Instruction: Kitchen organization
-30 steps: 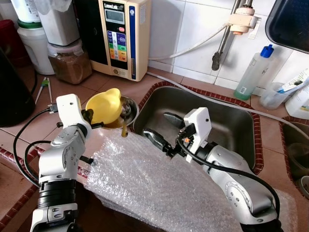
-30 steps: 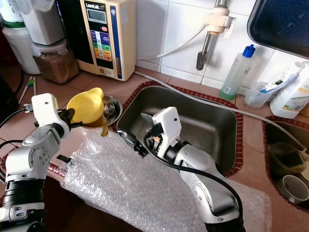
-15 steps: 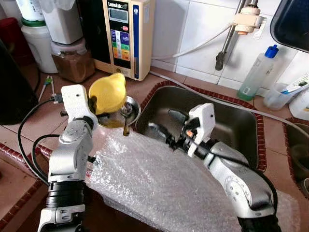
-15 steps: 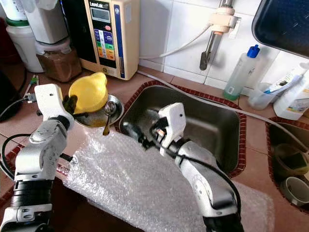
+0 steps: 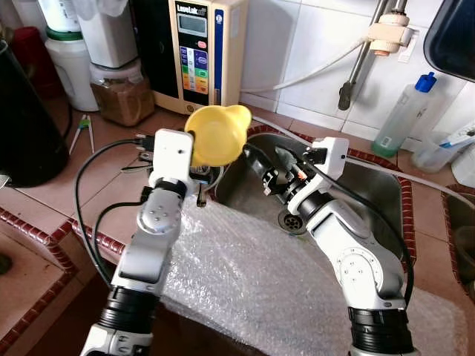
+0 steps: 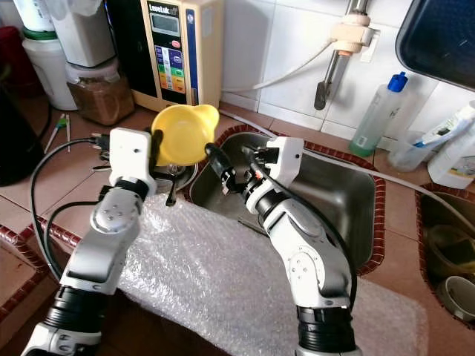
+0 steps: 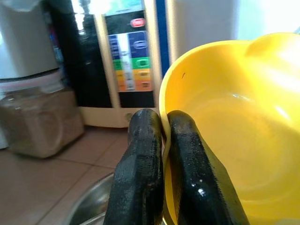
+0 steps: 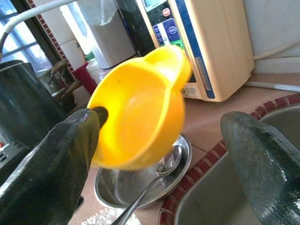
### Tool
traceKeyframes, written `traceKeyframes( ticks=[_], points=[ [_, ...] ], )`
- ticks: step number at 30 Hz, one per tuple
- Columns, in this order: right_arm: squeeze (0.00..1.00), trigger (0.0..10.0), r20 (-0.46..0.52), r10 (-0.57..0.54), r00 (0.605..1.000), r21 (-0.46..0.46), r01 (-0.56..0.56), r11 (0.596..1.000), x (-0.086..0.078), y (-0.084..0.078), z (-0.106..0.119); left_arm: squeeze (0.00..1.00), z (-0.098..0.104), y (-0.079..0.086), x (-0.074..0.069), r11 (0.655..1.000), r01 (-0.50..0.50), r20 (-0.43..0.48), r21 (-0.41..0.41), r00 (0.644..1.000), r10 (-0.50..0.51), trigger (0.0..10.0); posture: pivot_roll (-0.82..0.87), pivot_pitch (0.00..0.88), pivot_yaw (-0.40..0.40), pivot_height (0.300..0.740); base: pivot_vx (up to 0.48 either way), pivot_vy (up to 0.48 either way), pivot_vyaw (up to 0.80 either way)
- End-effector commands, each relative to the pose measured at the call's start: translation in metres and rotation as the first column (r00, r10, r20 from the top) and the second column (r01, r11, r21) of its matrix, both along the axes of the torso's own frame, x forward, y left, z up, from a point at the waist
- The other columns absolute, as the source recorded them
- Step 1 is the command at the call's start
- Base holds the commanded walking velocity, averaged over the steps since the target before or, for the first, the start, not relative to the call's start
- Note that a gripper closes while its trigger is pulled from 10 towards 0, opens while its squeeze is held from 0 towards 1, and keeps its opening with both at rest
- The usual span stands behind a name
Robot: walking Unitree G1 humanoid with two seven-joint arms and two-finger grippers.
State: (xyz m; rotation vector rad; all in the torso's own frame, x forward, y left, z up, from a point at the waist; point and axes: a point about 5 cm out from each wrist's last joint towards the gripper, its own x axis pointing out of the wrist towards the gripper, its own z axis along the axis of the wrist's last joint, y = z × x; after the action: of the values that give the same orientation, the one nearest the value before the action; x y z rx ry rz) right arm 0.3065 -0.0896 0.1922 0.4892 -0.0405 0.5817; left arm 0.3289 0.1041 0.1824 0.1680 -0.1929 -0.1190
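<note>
**Colours and patterns on the counter**

Bright yellow plastic cup (image 5: pixel 217 133), plain, no print. Glossy black gripper fingers (image 7: pixel 154 173). Steel-grey sink basin (image 5: pixel 371 200) edged in dark red mosaic trim. Terracotta counter tiles (image 5: pixel 104 174). Cream water ionizer unit (image 5: pixel 199 55) with black side and multicolour button strip. Clear dimpled bubble wrap sheet (image 5: pixel 260 282).
</note>
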Motion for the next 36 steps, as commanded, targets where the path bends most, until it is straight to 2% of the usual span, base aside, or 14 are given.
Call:
traceKeyframes(
  ticks=[1,2,3,5,11,12,13,14,15,18,25,31,36],
  points=[
    [0.00,10.0,-0.005,-0.011,1.000,0.002,0.011,1.000,0.002,-0.003,0.001,0.00,0.005,-0.005,0.001,1.000,0.019,0.029,0.020,0.999,-0.020,0.0,-0.02,0.000,-0.051,0.740,0.000,0.000,0.00],
    [0.00,10.0,-0.012,-0.022,1.000,-0.010,0.022,1.000,0.005,-0.002,0.000,0.00,0.007,-0.012,-0.002,0.998,0.052,0.058,0.039,0.997,-0.054,0.0,-0.02,0.000,-0.052,0.740,0.000,0.000,0.00],
    [0.00,10.0,-0.012,-0.022,1.000,-0.010,0.022,1.000,0.005,-0.002,0.000,0.00,0.007,-0.012,-0.002,0.998,0.052,0.058,0.039,0.997,-0.054,0.0,-0.02,0.000,-0.052,0.740,0.000,0.000,0.00],
    [0.00,10.0,-0.036,-0.077,0.996,-0.039,0.076,0.996,0.011,-0.004,-0.003,0.00,0.008,-0.023,-0.007,0.993,0.103,0.095,0.060,0.990,-0.108,0.0,-0.02,0.000,-0.053,0.740,0.000,0.000,0.00],
    [0.00,10.0,-0.077,-0.147,0.986,-0.065,0.142,0.988,0.021,-0.002,-0.008,0.00,0.011,-0.028,-0.008,0.989,0.130,0.133,0.066,0.981,-0.138,0.0,-0.02,0.000,-0.054,0.740,0.000,0.000,0.00],
    [0.00,2.7,-0.075,-0.164,0.984,-0.060,0.160,0.985,0.023,-0.002,-0.007,0.00,0.012,-0.029,-0.008,0.989,0.134,0.142,0.065,0.980,-0.142,0.0,-0.02,0.000,-0.053,0.740,0.000,0.000,0.00],
    [0.00,2.7,-0.075,-0.164,0.984,-0.060,0.160,0.985,0.023,-0.002,-0.007,0.00,0.012,-0.029,-0.008,0.989,0.134,0.142,0.065,0.980,-0.142,0.0,-0.02,0.000,-0.053,0.740,0.000,0.000,0.00],
    [0.00,0.0,-0.063,-0.188,0.980,-0.044,0.186,0.982,0.027,-0.001,-0.002,0.00,0.013,-0.031,-0.009,0.988,0.139,0.148,0.066,0.978,-0.147,0.0,-0.01,0.000,-0.052,0.740,0.000,0.000,0.00],
    [0.00,0.0,-0.063,-0.188,0.980,-0.044,0.186,0.982,0.027,-0.001,-0.002,0.00,0.013,-0.031,-0.009,0.988,0.139,0.148,0.066,0.978,-0.147,0.0,-0.01,0.000,-0.052,0.740,0.000,0.000,0.00],
    [0.00,0.0,-0.049,-0.282,0.958,-0.049,0.280,0.959,0.033,-0.009,0.000,0.00,0.011,-0.030,-0.010,0.988,0.134,0.147,0.072,0.979,-0.143,0.0,0.00,0.000,-0.060,0.740,0.000,0.000,0.00],
    [0.00,0.0,-0.101,-0.323,0.941,-0.047,0.320,0.946,0.036,-0.015,-0.009,0.00,0.011,-0.029,-0.010,0.989,0.129,0.158,0.068,0.978,-0.138,0.0,0.00,0.000,-0.063,0.740,0.000,0.000,0.00],
    [0.00,0.0,-0.127,-0.319,0.939,-0.024,0.318,0.948,0.037,-0.014,-0.012,0.00,0.011,-0.030,-0.010,0.989,0.131,0.168,0.064,0.976,-0.140,0.0,0.00,0.000,-0.064,0.740,0.000,0.000,0.00],
    [0.00,0.0,-0.173,-0.240,0.955,0.014,0.246,0.969,0.034,-0.007,-0.017,0.00,0.012,-0.031,-0.010,0.989,0.130,0.172,0.063,0.975,-0.139,0.0,0.00,0.000,-0.065,0.740,0.000,0.000,0.00]
  ],
)
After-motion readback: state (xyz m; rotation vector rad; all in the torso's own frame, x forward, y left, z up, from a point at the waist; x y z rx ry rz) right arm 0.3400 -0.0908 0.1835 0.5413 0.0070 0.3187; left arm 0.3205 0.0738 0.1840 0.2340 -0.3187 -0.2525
